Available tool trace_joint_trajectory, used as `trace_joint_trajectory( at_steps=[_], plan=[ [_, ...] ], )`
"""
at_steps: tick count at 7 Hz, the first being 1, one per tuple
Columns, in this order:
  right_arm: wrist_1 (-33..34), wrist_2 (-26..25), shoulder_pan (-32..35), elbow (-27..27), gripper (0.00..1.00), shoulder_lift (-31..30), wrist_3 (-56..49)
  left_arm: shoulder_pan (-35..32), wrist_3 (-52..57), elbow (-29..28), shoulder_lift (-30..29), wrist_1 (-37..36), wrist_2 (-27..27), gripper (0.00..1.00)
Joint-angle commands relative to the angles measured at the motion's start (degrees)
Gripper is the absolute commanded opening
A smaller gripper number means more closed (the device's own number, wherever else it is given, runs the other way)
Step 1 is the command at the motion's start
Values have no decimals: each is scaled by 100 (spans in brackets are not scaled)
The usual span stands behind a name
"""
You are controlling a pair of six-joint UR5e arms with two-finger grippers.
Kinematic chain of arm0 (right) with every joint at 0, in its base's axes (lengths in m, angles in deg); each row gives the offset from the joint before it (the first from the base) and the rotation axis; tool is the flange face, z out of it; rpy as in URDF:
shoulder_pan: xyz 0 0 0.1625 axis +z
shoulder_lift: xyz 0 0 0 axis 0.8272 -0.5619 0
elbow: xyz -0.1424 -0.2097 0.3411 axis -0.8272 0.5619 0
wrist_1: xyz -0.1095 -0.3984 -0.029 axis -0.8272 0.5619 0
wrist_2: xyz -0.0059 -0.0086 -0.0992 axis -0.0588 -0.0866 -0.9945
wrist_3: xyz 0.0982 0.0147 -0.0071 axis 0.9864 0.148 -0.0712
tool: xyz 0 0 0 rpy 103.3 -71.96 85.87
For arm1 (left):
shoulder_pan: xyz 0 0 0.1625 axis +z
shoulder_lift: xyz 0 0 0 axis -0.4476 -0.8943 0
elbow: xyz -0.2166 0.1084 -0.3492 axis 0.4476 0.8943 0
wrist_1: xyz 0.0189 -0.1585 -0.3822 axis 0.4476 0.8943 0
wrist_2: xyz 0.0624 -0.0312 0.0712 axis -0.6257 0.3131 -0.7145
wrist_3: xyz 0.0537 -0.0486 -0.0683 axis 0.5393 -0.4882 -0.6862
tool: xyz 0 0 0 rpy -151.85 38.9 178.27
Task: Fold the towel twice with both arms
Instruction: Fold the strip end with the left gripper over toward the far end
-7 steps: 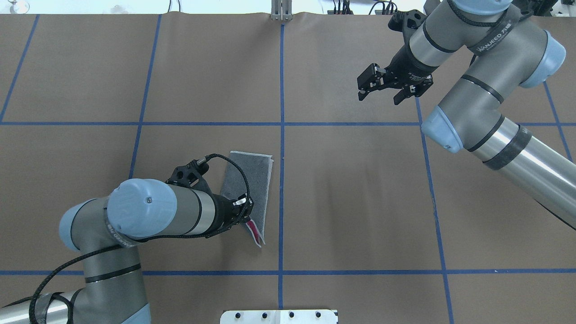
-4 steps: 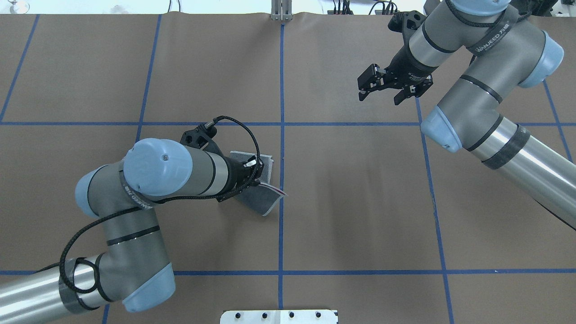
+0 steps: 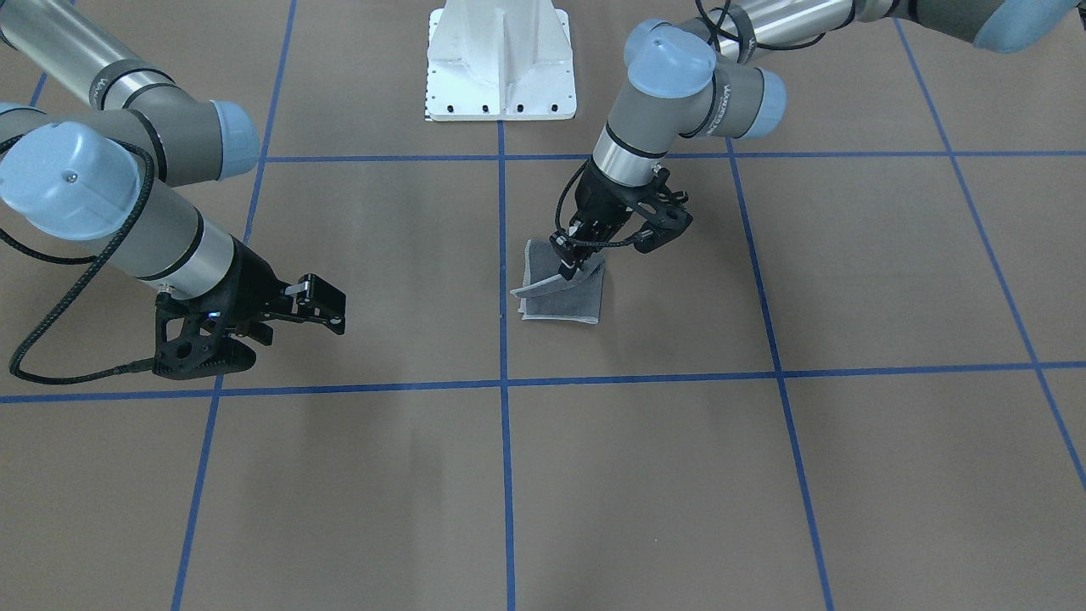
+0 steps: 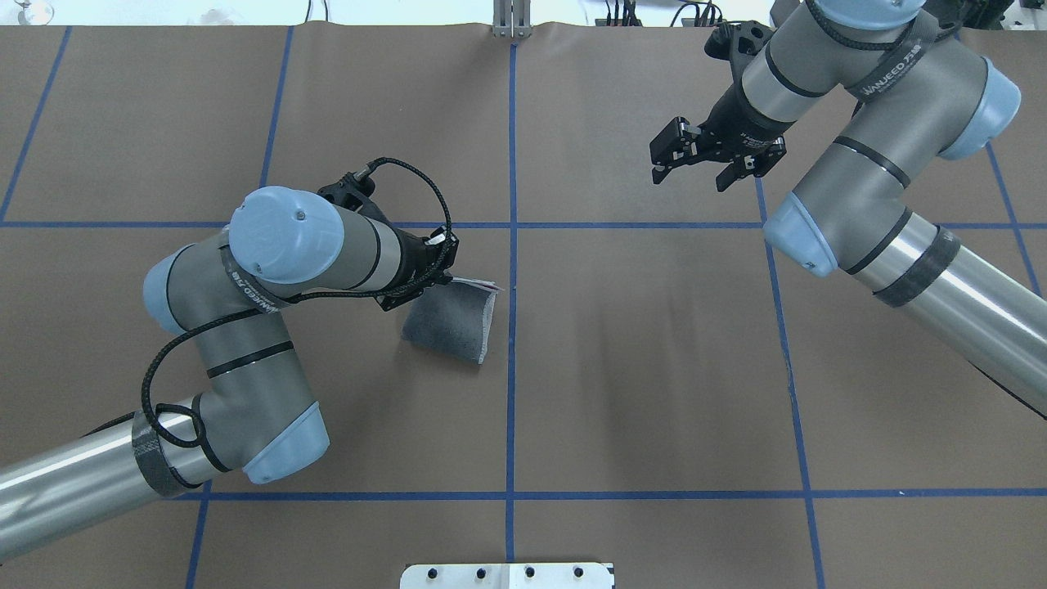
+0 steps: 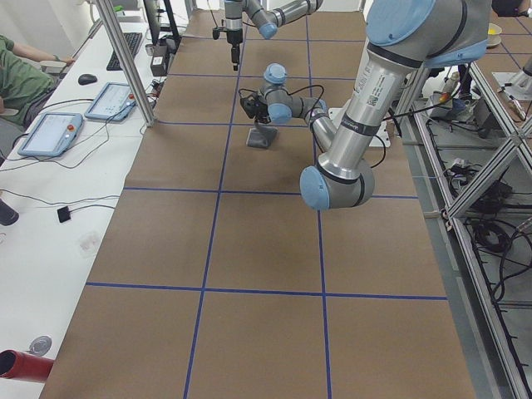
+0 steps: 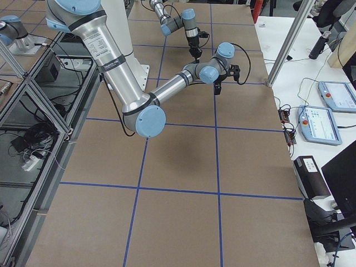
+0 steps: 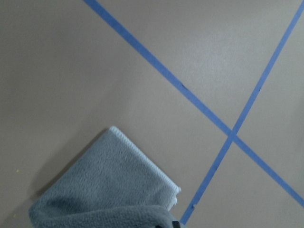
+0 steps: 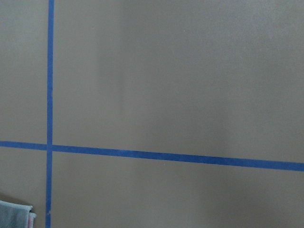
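Fuzzy dark grey terry towel (image 4: pixel 448 327), folded into a soft curved rectangle with pale stitched edging, its lifted edge pinched between the black fingers of the left gripper (image 3: pixel 570 268). The right gripper (image 4: pixel 691 173) hangs well apart, fingers spread wide.

Brown table (image 4: pixel 654 368) (blue tape grid (image 4: pixel 512 164)) carries the grey towel (image 4: pixel 450 327).

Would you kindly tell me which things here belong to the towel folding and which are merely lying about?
Belongs to the job: towel; left end effector, gripping its raised edge; right end effector, open, apart from it.
Just lying about: white pedestal base; blue tape lines; tablets.
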Motion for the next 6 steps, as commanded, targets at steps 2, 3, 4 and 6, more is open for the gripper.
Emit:
trace_joint_trajectory(
  at_steps=[2, 3, 4, 6],
  plan=[
    [-3, -17, -18, 39, 100, 13, -1, 32, -26, -500, -22, 226, 32, 43],
    [-12, -17, -27, 48, 100, 13, -1, 14, -17, -580, -22, 315, 15, 99],
    [-12, -17, -18, 39, 100, 22, 8, -73, -9, -580, -31, 325, 15, 100],
    [-3, -17, -18, 56, 100, 22, 8, -179, 35, -580, -101, 325, 32, 100]
  ],
)
